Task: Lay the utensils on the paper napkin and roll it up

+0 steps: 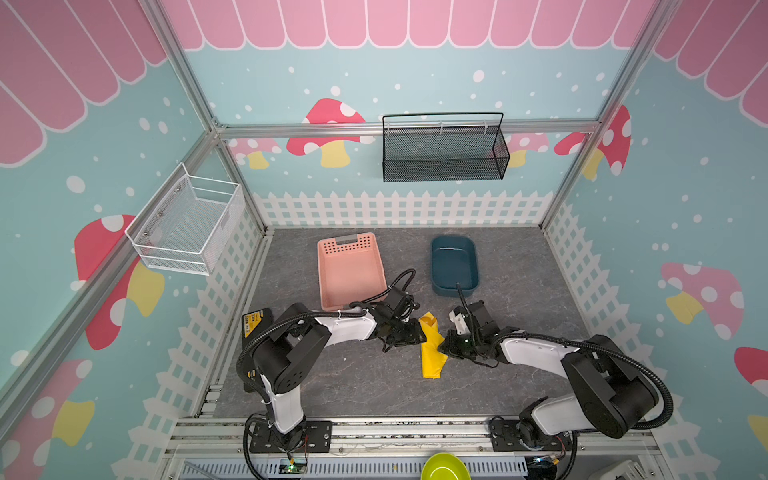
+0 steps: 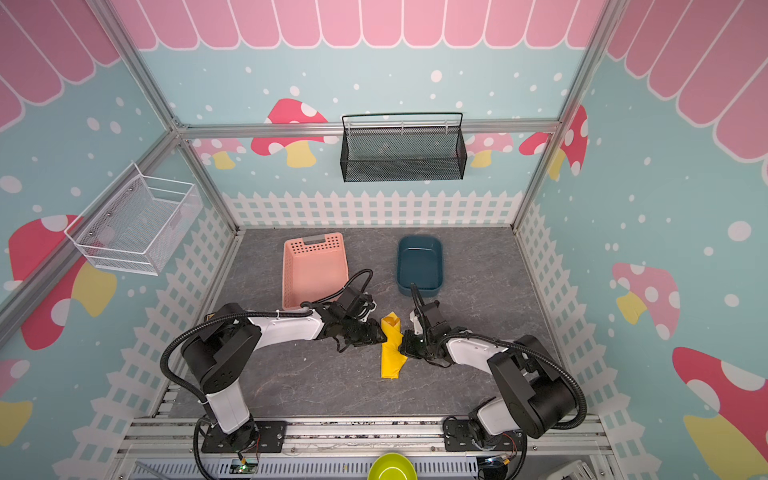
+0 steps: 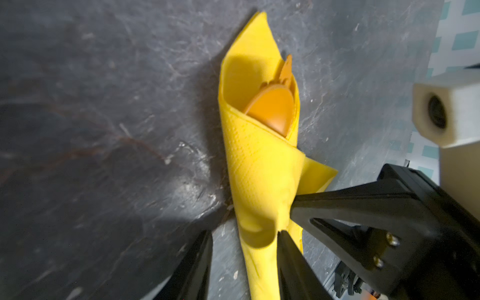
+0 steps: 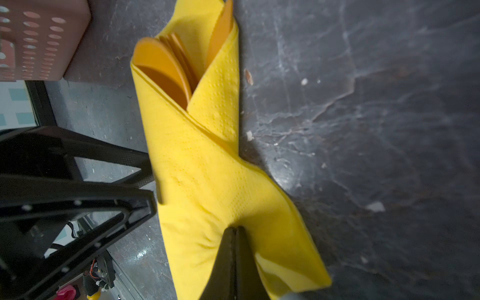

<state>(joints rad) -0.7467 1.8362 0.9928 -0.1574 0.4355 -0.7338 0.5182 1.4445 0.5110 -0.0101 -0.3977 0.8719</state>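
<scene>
Your right end effector [image 4: 235, 230] is closed, its jaws pinched on a fold of the thin bright yellow paper napkin [image 4: 202, 168] near the roll's waist. Your left end effector [image 3: 244, 233] has its jaws apart and clamps nothing. One finger [image 3: 291, 259] touches the napkin's side, and the other sits just beside it.

The two end effectors face each other across the roll, each in the other's line.

Behind the left wrist, the near corner of the pink slotted plastic basket [image 1: 351, 274] sits close. The dark blue oval plastic tub [image 1: 454, 266] stands behind the right arm, apart from the napkin. A black mesh basket [image 1: 444, 153] and a white wire basket [image 1: 187, 224] hang on the walls, well away.

The napkin lies on the grey marbled worktop [image 1: 353, 382], front of centre, between the arms. It is wrapped into a narrow cone with its open mouth toward the back wall and its flattened tail toward the front. A loose corner juts out on the right arm's side.

The slim orange-yellow plastic utensils [image 3: 272, 109] sit inside the napkin. A round spoon bowl shows at the mouth, with slimmer ends behind it. You cannot tell which of those is the fork and which the knife.
</scene>
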